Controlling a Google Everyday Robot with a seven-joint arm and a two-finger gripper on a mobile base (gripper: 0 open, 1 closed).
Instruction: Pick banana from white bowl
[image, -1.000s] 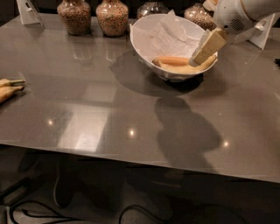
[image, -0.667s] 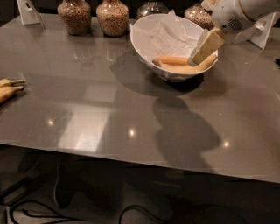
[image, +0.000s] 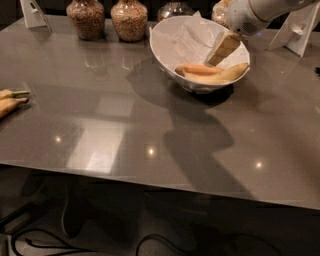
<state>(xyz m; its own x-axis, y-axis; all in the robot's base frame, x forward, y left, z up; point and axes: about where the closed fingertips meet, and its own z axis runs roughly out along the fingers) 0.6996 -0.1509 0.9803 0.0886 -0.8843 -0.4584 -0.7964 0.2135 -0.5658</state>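
Banana (image: 226, 76) in white bowl (image: 164, 50), under tool (image: 215, 60)

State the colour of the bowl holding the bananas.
Glossy white, as the camera view shows; the bowl has the gripper reaching down inside it.

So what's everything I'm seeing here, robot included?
table: one, glossy grey, fills the view
white bowl: one, paper-lined, far right on table
banana: one, pale yellow, in the bowl
darker banana: one, orange-brown, beside it in bowl
grain jars: four, brown contents, far edge
left bananas: two, yellow, table's left edge
white stands: two, far corners
cables: dark, on floor below
arm: one, white, top right
gripper: one, tan, inside bowl above the bananas
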